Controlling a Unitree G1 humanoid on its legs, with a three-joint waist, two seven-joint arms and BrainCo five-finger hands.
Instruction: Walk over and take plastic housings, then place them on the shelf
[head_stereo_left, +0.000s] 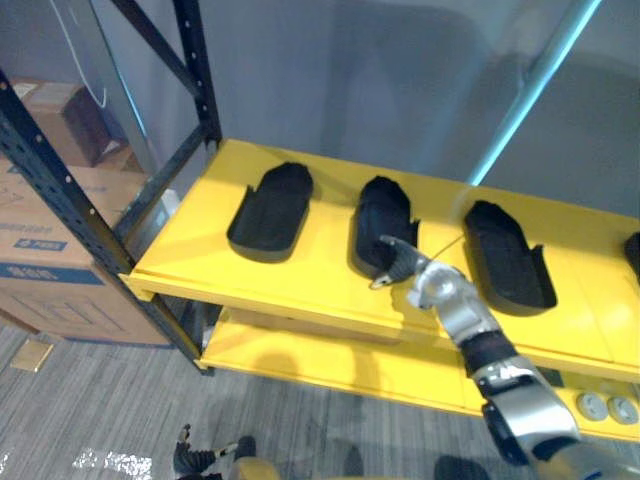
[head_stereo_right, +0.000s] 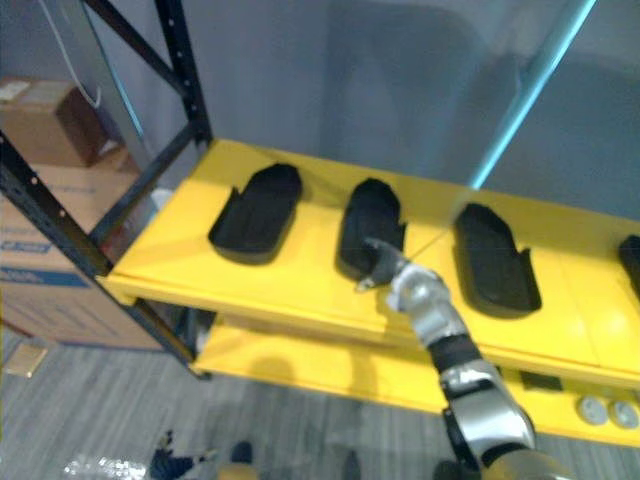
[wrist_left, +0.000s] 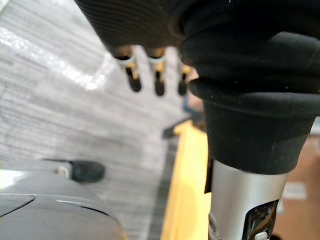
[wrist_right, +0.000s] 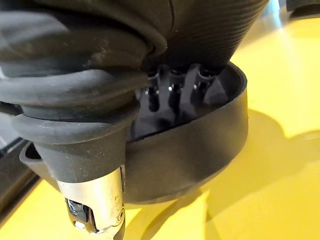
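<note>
Black housings are laid side by side, hollow side up and spaced apart, on the yellow shelf (head_stereo_left: 300, 285) across the middle of the frame, probably so that each can be reached on its own. The right hand (head_stereo_left: 405, 268) is set at the near end of the middle housing (head_stereo_left: 380, 215), its fingers (wrist_right: 172, 97) dipped into the hollow; they are spread open and the wall is not gripped. The left hand (wrist_left: 159, 85) is hung over the floor (wrist_left: 50, 100), fingers relaxed, with nothing held.

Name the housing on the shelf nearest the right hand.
The middle housing, second from left: the right hand meets its near end, while the left housing and right housing lie untouched.
</note>
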